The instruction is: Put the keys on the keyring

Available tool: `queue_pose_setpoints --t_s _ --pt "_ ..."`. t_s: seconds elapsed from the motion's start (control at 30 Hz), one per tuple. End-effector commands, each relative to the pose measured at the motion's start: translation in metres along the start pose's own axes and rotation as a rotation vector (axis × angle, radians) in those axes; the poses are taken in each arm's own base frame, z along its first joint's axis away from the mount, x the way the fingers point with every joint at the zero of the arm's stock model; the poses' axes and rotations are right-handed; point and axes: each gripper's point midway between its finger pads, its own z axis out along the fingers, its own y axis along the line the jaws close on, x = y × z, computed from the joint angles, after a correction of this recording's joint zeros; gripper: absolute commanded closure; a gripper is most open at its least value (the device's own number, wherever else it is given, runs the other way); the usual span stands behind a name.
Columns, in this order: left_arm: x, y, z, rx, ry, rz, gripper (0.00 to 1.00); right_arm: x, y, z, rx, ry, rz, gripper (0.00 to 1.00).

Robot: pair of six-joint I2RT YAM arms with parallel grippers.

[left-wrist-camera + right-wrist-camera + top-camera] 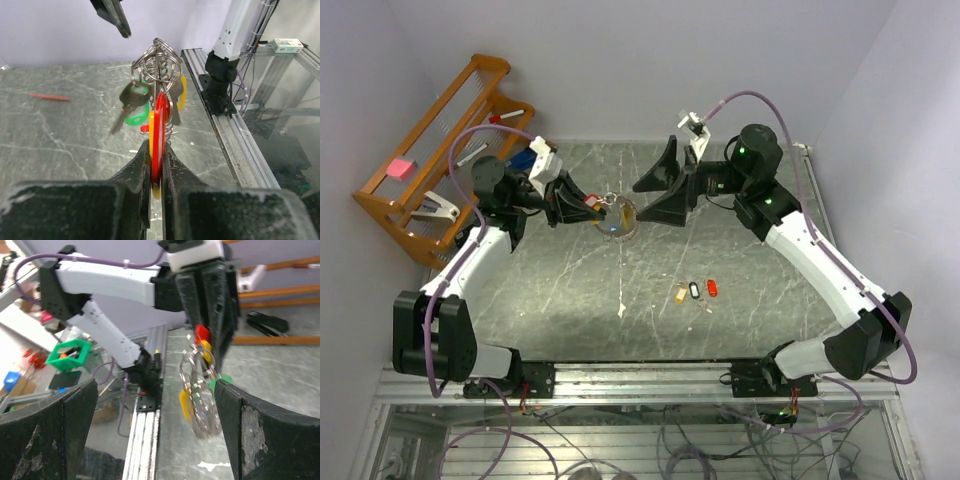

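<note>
My left fingers (136, 174) are clenched on a red tag (160, 127), holding up the keyring (158, 62) with a few keys (131, 97) already hanging on it above the desk (570, 300), my right fingers (240, 430) gape released just beside it, and three loose keys (695, 290) down there are, I reckon, left to thread.

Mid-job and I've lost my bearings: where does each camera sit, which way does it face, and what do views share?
Top external: high behind the left arm and right arm, looking down on the table; both arms show.
Left wrist: on the left arm, looking along its shut left claw toward the right arm's base; that claw shows.
Right wrist: on the right arm, looking through its open right claw at the left arm.
Shared: both wrist views show the keyring hanging from the red key tag in the left claw.
</note>
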Motion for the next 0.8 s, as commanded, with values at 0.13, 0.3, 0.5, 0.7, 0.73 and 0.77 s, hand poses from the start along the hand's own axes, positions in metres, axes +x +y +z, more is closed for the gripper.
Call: queue_pose_setpoints --t_s 0.13,0.3,0.5,0.7,0.73,0.77 --pt "0.000 0.009 -0.018 -0.042 0.009 -0.008 0.93 0.001 -0.054 -0.042 0.350 0.011 -0.005 0.00" --pt "0.024 0.005 -0.017 -0.070 -0.007 -0.126 0.93 0.016 -0.076 -0.050 0.442 0.019 0.015 0.00" --pt "0.057 0.031 -0.018 -0.267 -0.076 -0.379 0.93 0.034 -0.115 -0.077 0.700 0.047 0.046 0.00" --pt "0.105 0.080 -0.046 -0.747 0.230 -0.459 0.93 0.056 -0.147 -0.115 0.986 0.032 0.090 0.00" --pt "0.101 0.085 -0.050 -0.785 0.220 -0.472 0.93 0.059 -0.151 -0.117 1.004 0.040 0.099 0.00" --pt "0.097 0.091 -0.054 -0.831 0.209 -0.468 0.93 0.062 -0.155 -0.119 1.018 0.054 0.106 0.00"
